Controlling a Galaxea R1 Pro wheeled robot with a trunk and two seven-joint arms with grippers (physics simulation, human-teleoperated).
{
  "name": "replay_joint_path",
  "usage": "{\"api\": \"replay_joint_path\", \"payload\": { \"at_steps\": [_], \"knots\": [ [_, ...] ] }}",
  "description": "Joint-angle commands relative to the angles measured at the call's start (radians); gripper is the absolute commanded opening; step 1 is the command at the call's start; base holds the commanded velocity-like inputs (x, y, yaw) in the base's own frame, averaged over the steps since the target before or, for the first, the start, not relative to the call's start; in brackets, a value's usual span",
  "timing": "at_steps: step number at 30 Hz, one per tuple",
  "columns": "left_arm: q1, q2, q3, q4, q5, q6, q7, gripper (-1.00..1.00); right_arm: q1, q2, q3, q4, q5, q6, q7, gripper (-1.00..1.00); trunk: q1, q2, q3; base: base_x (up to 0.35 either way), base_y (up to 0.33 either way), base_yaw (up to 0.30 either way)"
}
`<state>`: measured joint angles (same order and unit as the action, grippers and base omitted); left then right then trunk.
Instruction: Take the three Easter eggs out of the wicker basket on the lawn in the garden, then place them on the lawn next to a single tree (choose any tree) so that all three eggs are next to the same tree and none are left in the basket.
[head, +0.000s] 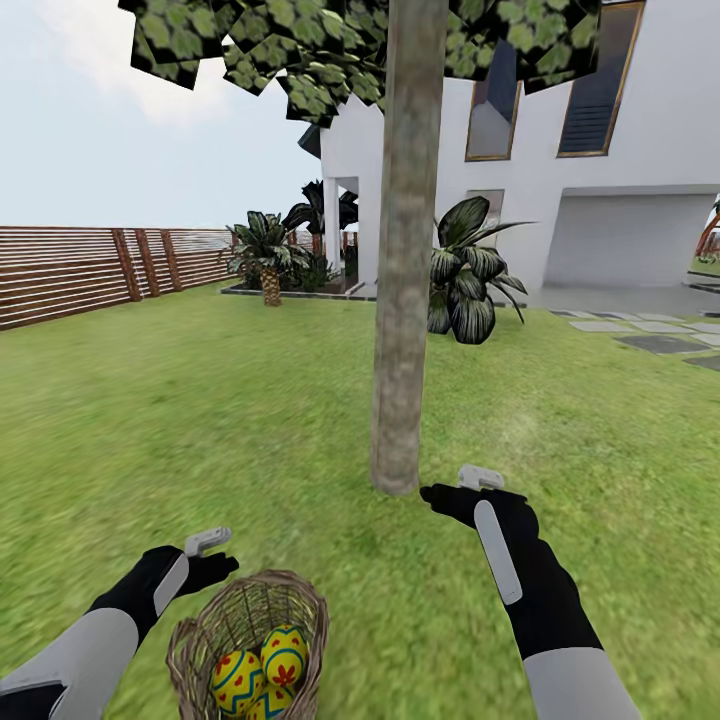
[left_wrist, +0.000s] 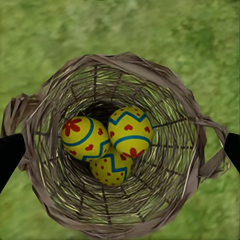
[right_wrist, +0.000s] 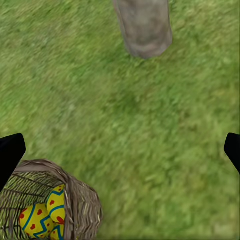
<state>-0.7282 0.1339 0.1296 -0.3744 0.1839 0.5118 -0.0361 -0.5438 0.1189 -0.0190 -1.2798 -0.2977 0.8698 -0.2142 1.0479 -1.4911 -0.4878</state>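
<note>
The wicker basket stands on the lawn close in front of me, left of centre. Three yellow Easter eggs with blue zigzags and red marks lie together in its bottom: one, a second and a third under them. My left gripper hovers over the basket's mouth, open, its fingertips spread no wider than the basket. My right gripper is open and empty over grass just right of the tree, whose trunk base lies ahead of it.
A dark broad-leaved plant grows behind the tree, with a small palm farther back. A white house and grey stepping stones lie at the right. A brown slat fence runs along the left. Open grass surrounds the trunk.
</note>
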Motion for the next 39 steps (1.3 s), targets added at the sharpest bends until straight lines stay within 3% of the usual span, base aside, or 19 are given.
{"api": "replay_joint_path", "payload": {
  "at_steps": [1,32,39],
  "knots": [
    [0.000,0.000,0.007,-0.001,0.000,0.006,-0.004,1.00,-0.001,0.001,-0.002,-0.001,-0.011,0.003,-0.008,1.00,0.004,-0.008,-0.004,0.000,0.000,0.000],
    [0.000,0.001,0.012,-0.001,0.001,-0.031,-0.001,1.00,-0.001,0.002,-0.002,0.002,-0.011,0.003,-0.008,1.00,0.123,-0.225,-0.101,0.000,0.000,0.000],
    [0.000,0.000,0.013,-0.001,0.006,-0.053,0.062,1.00,-0.001,0.003,-0.002,0.002,-0.011,0.003,-0.008,1.00,0.150,-0.274,-0.123,0.000,0.000,0.000]
  ]
}}
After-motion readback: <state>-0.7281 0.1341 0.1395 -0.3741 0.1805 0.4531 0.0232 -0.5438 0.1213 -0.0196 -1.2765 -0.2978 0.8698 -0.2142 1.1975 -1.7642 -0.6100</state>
